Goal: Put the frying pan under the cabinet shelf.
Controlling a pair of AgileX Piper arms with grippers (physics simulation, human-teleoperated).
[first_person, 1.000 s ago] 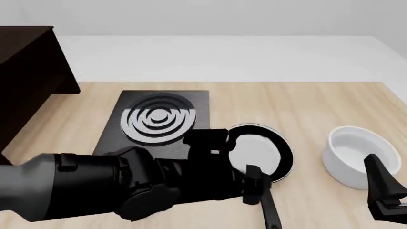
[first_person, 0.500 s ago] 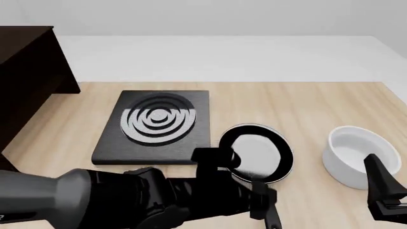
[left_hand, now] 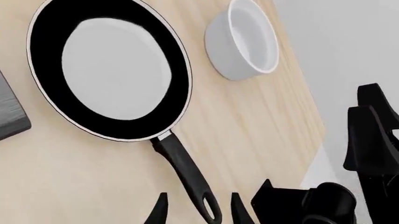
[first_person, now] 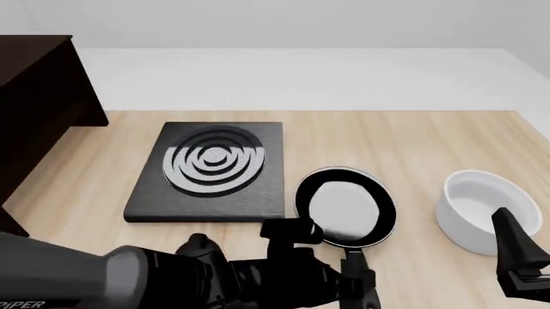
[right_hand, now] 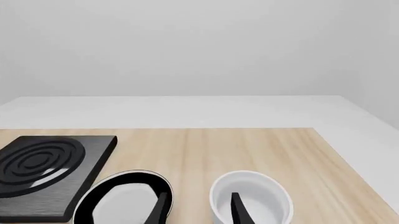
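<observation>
left hand (left_hand: 197,210) open astride the frying pan (left_hand: 110,72) handle loop; right hand (right_hand: 198,207) open.

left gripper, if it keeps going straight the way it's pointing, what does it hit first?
Most likely the frying pan: its handle lies lined up between the open fingertips of the left gripper, loop end nearest, pan bowl beyond. Height above the table is unclear, so it could meet the wood first.
</observation>
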